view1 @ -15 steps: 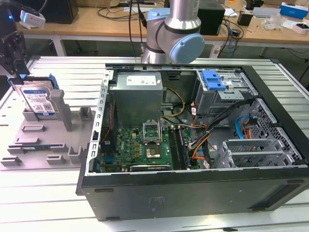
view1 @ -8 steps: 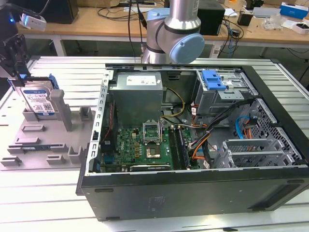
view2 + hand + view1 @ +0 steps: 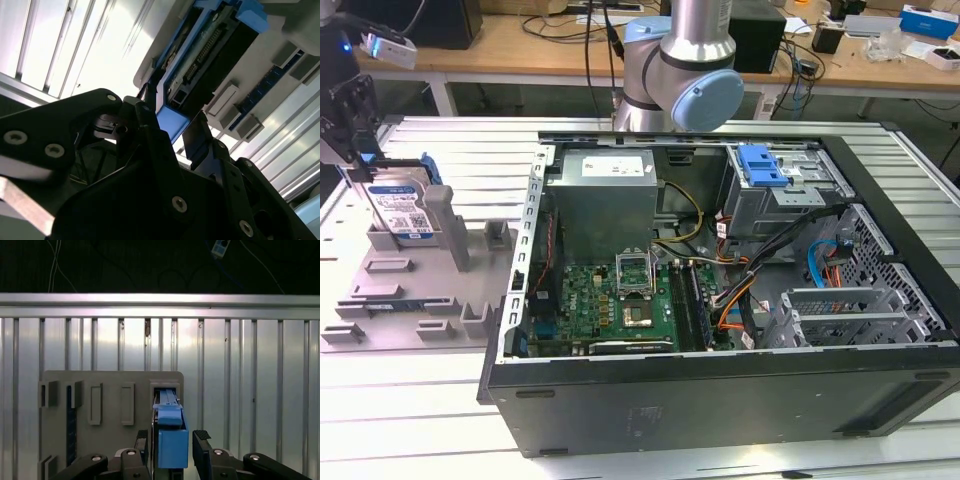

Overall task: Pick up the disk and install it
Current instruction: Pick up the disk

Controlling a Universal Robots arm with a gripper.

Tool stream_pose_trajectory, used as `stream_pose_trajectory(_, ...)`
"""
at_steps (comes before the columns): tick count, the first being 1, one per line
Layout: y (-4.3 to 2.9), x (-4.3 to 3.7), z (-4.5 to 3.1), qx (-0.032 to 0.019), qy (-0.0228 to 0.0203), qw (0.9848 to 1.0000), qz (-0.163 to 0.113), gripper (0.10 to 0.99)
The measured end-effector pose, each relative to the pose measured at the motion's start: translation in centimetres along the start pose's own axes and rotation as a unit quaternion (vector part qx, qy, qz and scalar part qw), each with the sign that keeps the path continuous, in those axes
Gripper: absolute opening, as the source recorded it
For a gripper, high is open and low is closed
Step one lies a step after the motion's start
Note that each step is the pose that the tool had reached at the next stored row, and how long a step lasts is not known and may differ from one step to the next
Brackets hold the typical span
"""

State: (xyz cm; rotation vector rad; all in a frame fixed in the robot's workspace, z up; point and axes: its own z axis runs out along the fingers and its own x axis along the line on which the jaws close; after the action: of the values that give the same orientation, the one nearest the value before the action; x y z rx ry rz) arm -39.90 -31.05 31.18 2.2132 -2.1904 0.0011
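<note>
Disk (image 3: 400, 208) stands on edge in a slot of the grey fixture (image 3: 390, 300), at the exterior view's left, outside the open computer case (image 3: 720, 405). Its label faces the camera and a blue bracket runs along its edges. The fixture lies flat on the slatted table (image 3: 430, 400), just beside the case's side wall.

Gripper (image 3: 355, 115) sits over the disk's top edge in the exterior view, a dark shape. The arm (image 3: 685, 70) rises behind the case.

In the first wrist view the gripper (image 3: 172, 432) straddles the disk (image 3: 169, 399), one of its fingers (image 3: 201, 440) on each side of the blue bracket end. Jaws are spread, and a thin strip of gap shows between each pad and the bracket. The fixture (image 3: 110, 385) shows further slots and raised blocks alongside the disk.

In the second wrist view the gripper (image 3: 172, 117) has the bracket end between its pads, and the disk (image 3: 200, 70) shows its connector edge. Contact is hard to judge here: one pad looks very close to the blue plastic and may be brushing it.

Inside the case, the motherboard (image 3: 620, 300) lies on the floor. A blue clip (image 3: 765, 165) sits on top of the drive cage (image 3: 775, 205), toward the exterior view's right, well apart from the disk.
</note>
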Motion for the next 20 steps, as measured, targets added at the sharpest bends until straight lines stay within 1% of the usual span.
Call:
stream_pose_trajectory(16, 0.07, -0.02, 1.2, -0.0001, 0.0001, 1.0, 0.0, 0.482)
stream_pose_trajectory(17, 0.09, -0.02, 1.24, 0.0, 0.0001, 1.0, 0.0, 0.467)
stream_pose_trajectory(19, 0.11, -0.03, 1.26, 0.0, 0.0, 1.0, 0.0, 0.467)
stream_pose_trajectory(20, 0.13, -0.03, 1.28, 0.0, 0.0, 1.0, 0.0, 0.396)
